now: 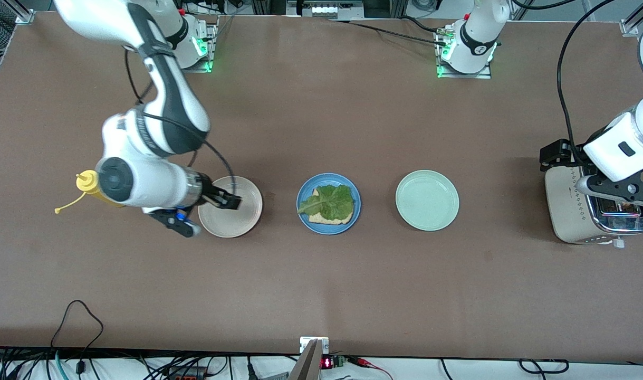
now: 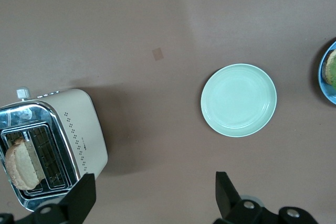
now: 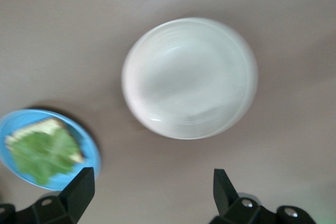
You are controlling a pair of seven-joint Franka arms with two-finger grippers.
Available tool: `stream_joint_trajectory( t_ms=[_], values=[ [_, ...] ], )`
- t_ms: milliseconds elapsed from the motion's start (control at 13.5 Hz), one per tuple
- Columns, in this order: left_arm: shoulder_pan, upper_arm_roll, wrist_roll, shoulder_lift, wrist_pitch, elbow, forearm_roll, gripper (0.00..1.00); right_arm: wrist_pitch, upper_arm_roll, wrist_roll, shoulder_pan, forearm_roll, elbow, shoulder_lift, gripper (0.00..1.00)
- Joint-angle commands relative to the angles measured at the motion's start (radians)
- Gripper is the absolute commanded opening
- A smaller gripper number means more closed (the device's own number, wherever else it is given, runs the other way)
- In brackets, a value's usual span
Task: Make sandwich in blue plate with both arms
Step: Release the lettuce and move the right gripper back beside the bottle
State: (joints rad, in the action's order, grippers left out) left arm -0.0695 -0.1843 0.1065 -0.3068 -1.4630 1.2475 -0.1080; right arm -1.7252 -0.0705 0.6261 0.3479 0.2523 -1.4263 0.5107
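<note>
On the blue plate [image 1: 328,203], mid-worktop, sit toast and lettuce; both grippers, left [image 2: 152,195] over the toaster [image 1: 585,211], right [image 1: 227,200] over a cream plate [image 1: 230,206], hold open empty jaws; the toaster's slice [image 2: 20,164] could slip if pinched off-centre.

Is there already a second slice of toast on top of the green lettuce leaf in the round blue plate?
No: the crinkly green lettuce leaf lies uncovered on one toast slice in the round blue plate.

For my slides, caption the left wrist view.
Open left gripper over the table between toaster, holding toast, and green plate.
</note>
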Motion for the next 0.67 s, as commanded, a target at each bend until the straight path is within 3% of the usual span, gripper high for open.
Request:
stream_joint_trajectory(
  t_ms=[0,371,593],
  values=[
    [-0.003,-0.001,-0.004,0.011,0.020,-0.005,0.013,1.00,0.093,0.009,-0.148,-0.058,-0.047,-0.086,-0.124,1.00],
    [-0.006,-0.001,-0.002,0.008,0.018,-0.003,0.013,1.00,0.145,0.009,-0.489,-0.211,-0.102,-0.317,-0.360,1.00],
    [-0.006,0.000,0.007,0.009,0.024,0.003,0.013,1.00,0.057,0.018,-0.800,-0.367,-0.148,-0.509,-0.509,1.00]
  ],
)
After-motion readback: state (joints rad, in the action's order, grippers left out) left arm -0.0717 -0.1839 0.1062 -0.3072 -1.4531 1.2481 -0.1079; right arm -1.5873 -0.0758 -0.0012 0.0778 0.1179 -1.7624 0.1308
